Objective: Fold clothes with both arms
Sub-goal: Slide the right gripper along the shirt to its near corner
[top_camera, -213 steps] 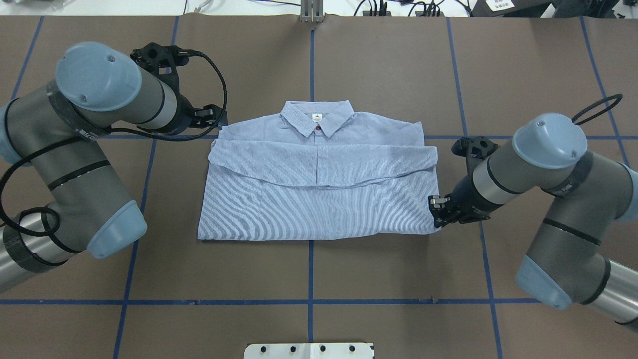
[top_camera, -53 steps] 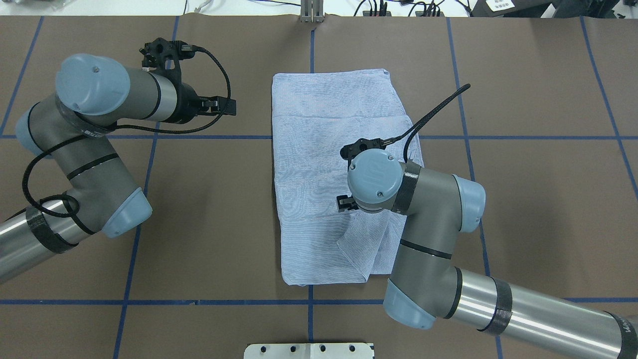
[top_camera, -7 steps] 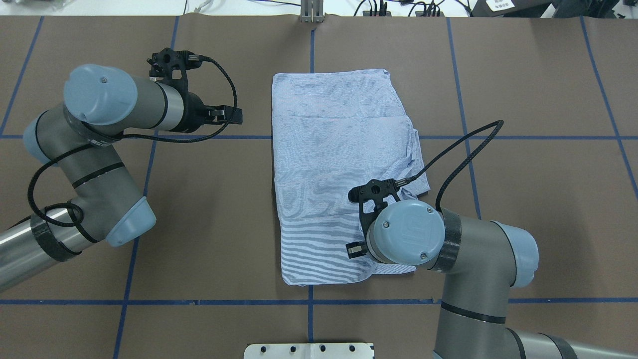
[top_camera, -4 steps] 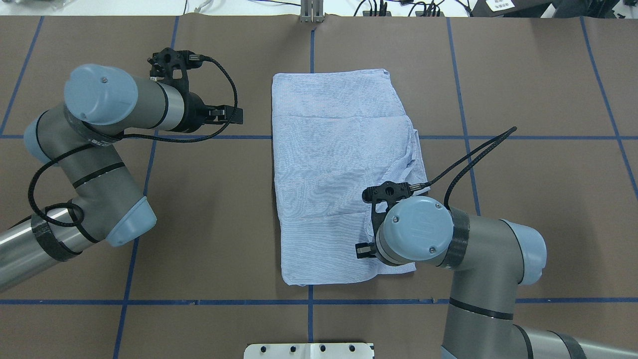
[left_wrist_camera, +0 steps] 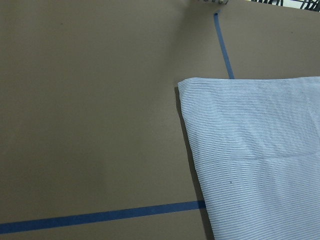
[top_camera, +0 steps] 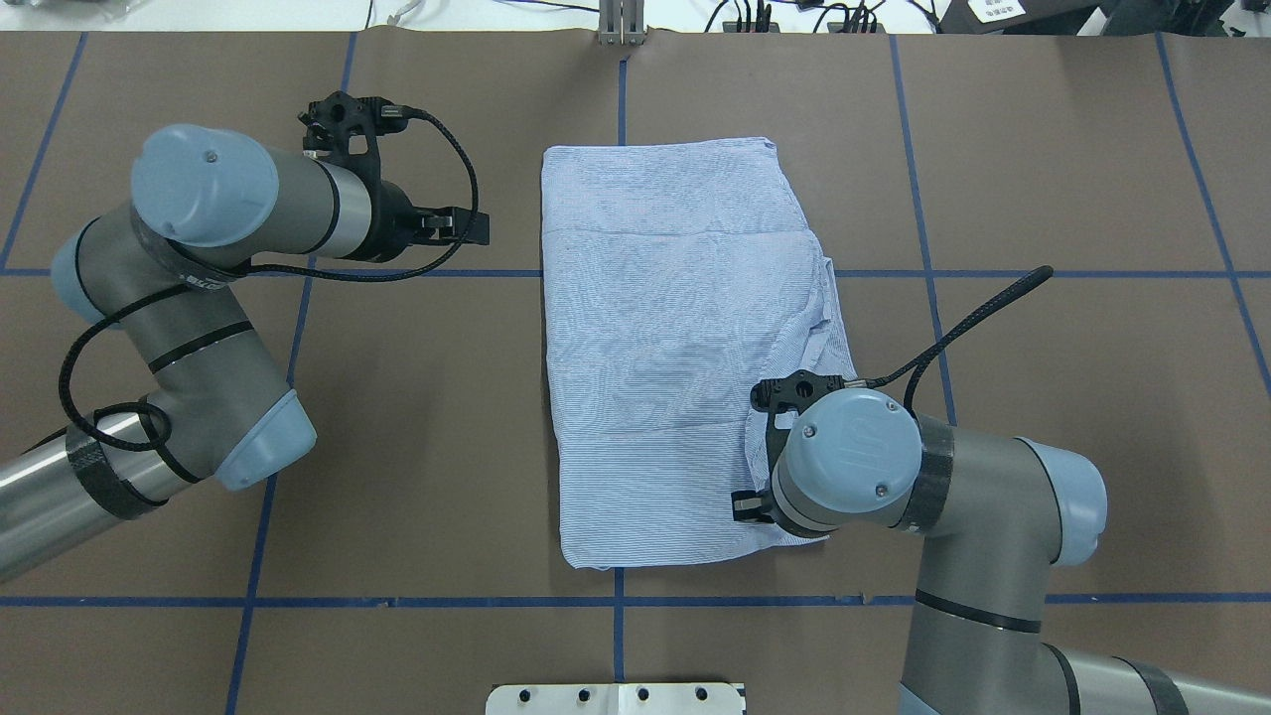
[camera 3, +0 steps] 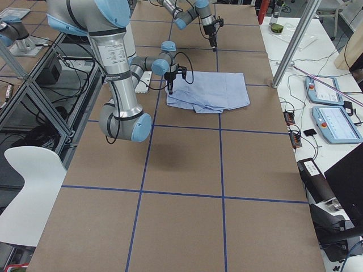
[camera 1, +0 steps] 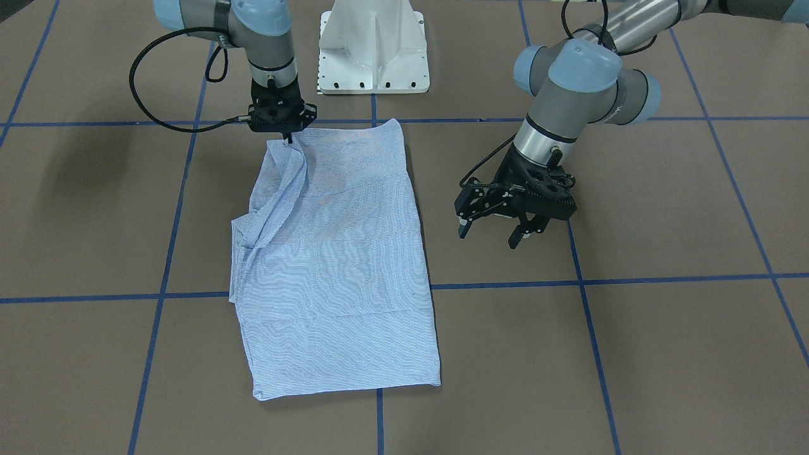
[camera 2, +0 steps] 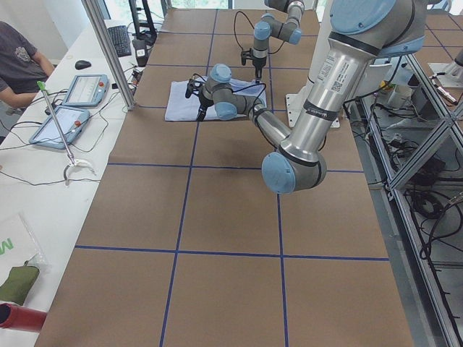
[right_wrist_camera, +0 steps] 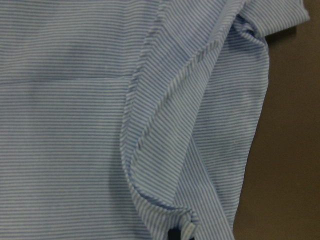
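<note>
- Two grippers are showing in the front-facing view. The right gripper point(camera 1: 289, 136) is clamping the shirt point(camera 1: 341, 265) at its corner nearest the white base point(camera 1: 373, 50). The left gripper point(camera 1: 490, 232) is hovering with its jaws spread above the table point(camera 1: 632, 347), farther from the base and apart from the cloth.
- Overhead, the shirt point(top_camera: 665, 328) is lying folded into one long panel running straight out from the base point(top_camera: 616, 698). The side held by the right gripper is puckering into a loose ridge.
- From the table's left end, a sticker point(camera 2: 336, 72) is showing on the left arm point(camera 2: 311, 123), its writing too small to read.
- From the right end, nothing legible is showing either.
- The left wrist camera is seeing the shirt's point(left_wrist_camera: 255, 150) far corner from the base, lying flat and crisp.
- The right wrist camera is showing the ridge point(right_wrist_camera: 165, 125) rising from the pinched spot. No neck label or print is visible.
- To do this step well, I judge the held corner should be drawn low and taut, away from the panel's middle, then released only once the ridge is lying flat and the edge square.
</note>
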Controlling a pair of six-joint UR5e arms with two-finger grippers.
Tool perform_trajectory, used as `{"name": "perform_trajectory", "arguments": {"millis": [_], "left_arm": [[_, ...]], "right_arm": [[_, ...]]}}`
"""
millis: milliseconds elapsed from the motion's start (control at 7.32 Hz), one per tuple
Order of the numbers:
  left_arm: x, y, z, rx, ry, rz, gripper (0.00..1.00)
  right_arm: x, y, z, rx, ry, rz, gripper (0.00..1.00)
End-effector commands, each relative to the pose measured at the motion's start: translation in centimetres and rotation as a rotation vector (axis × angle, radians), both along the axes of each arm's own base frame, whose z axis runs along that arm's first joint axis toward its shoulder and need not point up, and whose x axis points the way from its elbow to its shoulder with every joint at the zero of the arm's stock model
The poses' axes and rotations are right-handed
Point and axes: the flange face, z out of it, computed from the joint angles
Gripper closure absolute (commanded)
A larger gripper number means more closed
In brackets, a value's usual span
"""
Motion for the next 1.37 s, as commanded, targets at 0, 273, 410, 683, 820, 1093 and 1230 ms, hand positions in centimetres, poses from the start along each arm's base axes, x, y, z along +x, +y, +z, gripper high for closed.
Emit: {"name": "perform_trajectory", "arguments": {"millis": [0,273,410,683,820,1093,1230], "left_arm": [[0.1,-0.1,-0.5,0.005,0.006,0.000,0.00],[0.1,-0.1,-0.5,0.006,0.005,0.000,0.00],[0.1,-0.1,-0.5,0.007,0.005,0.001,0.00],[0.1,-0.1,-0.4,0.007,0.002,0.003,0.00],[0.2,-0.1,-0.2,0.007,-0.002,0.006,0.00],[0.2,-0.1,0.1,0.007,-0.008,0.008,0.00],[0.2,-0.1,0.0,0.007,-0.006,0.007,0.00]], "right_arm": [[0.8,-0.4,1.9,-0.029,0.025,0.006,0.45],[1.4,-0.3,3.1,-0.082,0.044,0.066,0.00],[2.0,-0.1,3.9,-0.084,0.055,0.066,0.00],[3.5,0.4,5.4,-0.086,0.072,0.064,0.00],[4.5,0.8,5.9,-0.079,0.050,0.066,0.00],[6.1,1.3,8.8,-0.069,0.017,0.071,0.00],[6.2,1.4,9.0,-0.068,0.019,0.072,0.00]]}}
